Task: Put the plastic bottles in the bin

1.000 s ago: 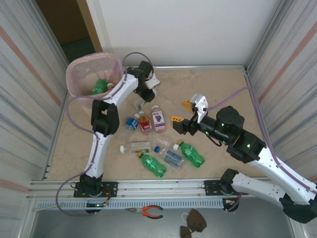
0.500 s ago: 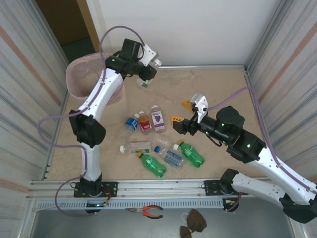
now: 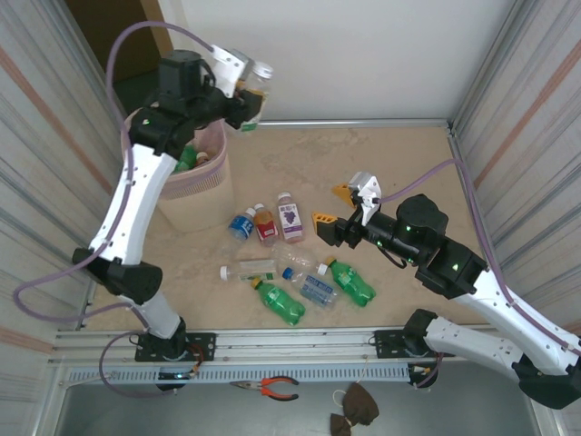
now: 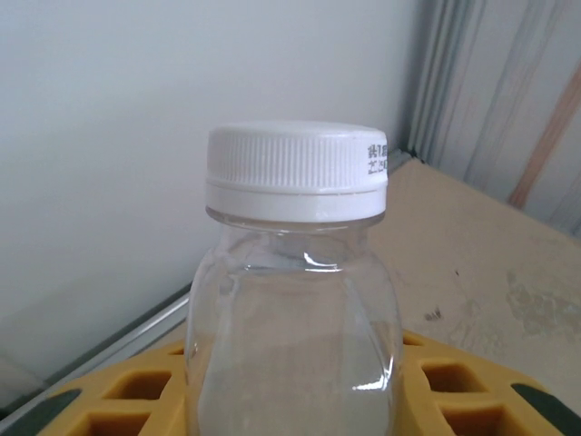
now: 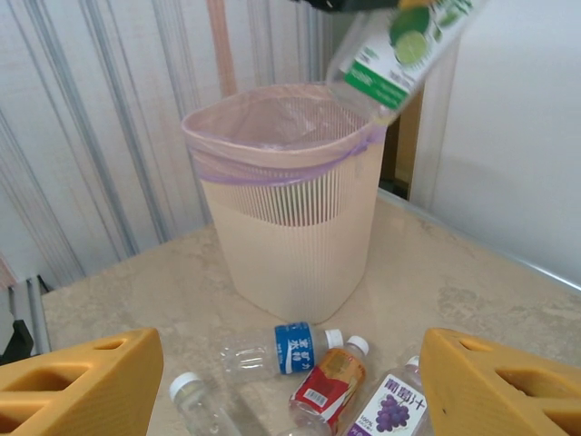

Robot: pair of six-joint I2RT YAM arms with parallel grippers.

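Observation:
My left gripper (image 3: 243,91) is raised high by the back wall and is shut on a clear plastic bottle (image 3: 257,76) with a white cap (image 4: 296,169) and a green label (image 5: 402,44). It hangs above the far right rim of the bin (image 3: 195,202). The bin (image 5: 290,209) has a pink liner and a beige ribbed body, and a green bottle (image 3: 186,157) lies inside. My right gripper (image 3: 338,207) hovers open over the table with nothing between its yellow fingers (image 5: 86,381). Below it lie a blue-label bottle (image 5: 283,348), a red-label bottle (image 5: 327,386) and a grape-label bottle (image 5: 388,406).
More bottles lie on the near half of the table: a clear one (image 3: 248,270), two green ones (image 3: 280,302) (image 3: 352,282) and a clear blue-label one (image 3: 310,283). Corrugated walls close in both sides. Pliers (image 3: 270,388) lie outside the front rail.
My left arm has swung up and back from the table beside the bin, carrying the bottle to above the bin's rim. The bin has not moved. The right arm has not moved.

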